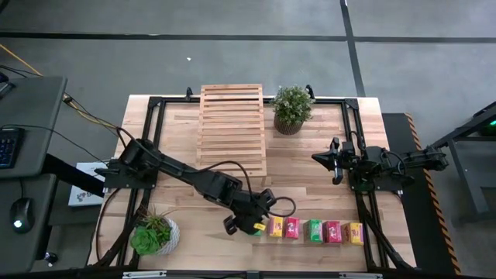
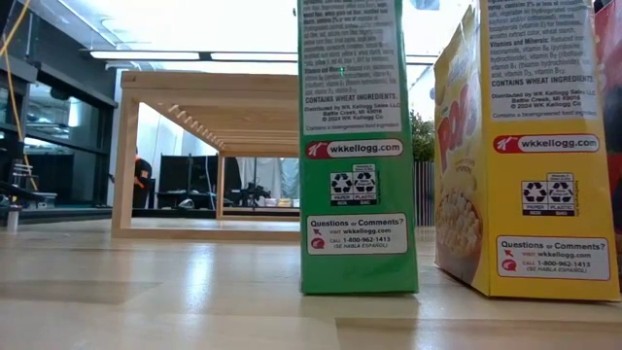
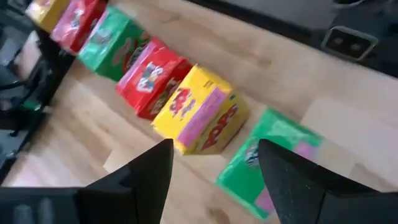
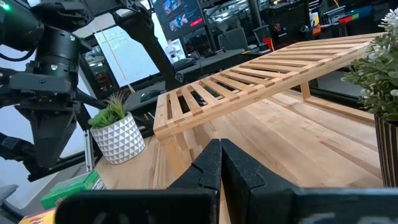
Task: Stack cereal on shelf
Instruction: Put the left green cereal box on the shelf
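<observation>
Down at the near edge of the bench (image 1: 310, 155), the left end effector (image 1: 246, 225) hangs over the green cereal box (image 1: 255, 227) at the left end of a row of six, its two fingers (image 3: 149, 174) spread wide and gripping nothing. The row runs on rightward through a yellow box (image 1: 275, 227), a red one (image 1: 292, 228), another green (image 1: 315, 231), another red (image 1: 332, 232) and a last yellow (image 1: 354, 232), all well short of the slatted wooden shelf (image 1: 232, 128) standing at the far middle beside a potted plant (image 1: 291, 108). The right end effector (image 1: 335, 160) waits off to the right side with its fingers (image 4: 208, 168) pressed together and empty.
</observation>
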Controlling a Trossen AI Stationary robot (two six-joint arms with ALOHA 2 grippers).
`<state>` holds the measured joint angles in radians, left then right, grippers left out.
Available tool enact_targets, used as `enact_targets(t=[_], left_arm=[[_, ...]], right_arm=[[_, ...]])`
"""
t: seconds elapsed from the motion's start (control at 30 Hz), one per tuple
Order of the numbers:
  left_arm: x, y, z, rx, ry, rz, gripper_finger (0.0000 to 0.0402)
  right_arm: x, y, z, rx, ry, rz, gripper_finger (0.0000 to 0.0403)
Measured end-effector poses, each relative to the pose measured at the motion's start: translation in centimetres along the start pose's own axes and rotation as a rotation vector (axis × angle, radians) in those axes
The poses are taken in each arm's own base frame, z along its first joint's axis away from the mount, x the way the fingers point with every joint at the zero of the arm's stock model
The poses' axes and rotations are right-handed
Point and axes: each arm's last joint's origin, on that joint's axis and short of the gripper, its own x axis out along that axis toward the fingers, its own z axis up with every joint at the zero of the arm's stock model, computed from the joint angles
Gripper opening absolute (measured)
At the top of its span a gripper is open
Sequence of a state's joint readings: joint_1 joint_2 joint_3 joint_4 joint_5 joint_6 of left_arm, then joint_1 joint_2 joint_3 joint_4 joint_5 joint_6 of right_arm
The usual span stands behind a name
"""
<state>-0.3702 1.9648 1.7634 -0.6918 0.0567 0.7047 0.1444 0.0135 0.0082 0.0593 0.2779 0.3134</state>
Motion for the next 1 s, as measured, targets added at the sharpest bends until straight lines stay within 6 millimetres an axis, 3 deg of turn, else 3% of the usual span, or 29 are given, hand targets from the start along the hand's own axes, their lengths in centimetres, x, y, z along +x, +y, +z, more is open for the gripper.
enact_targets(t=[0.33, 0.6, 0.87, 1.0], left_arm=[[0.0, -0.1, 0.2, 0.027, -0.012, 0.003, 0.0255], [0.0, 0.0, -0.2, -0.118, 0.014, -0.002, 0.0253], [0.8, -1.8, -1.1, 0.136, 0.050, -0.184, 0.0253], [1.2, -2.2, -0.7, 0.251, 0.043, -0.157, 0.0253]], right_arm=[[0.0, 0.0, 0.0, 0.000, 0.000, 0.000, 0.0000], [0.0, 0.0, 0.0, 0.000, 0.000, 0.000, 0.0000], [0.0, 0.0, 0.0, 0.000, 0.000, 0.000, 0.0000], [0.0, 0.0, 0.0, 0.000, 0.000, 0.000, 0.0000]])
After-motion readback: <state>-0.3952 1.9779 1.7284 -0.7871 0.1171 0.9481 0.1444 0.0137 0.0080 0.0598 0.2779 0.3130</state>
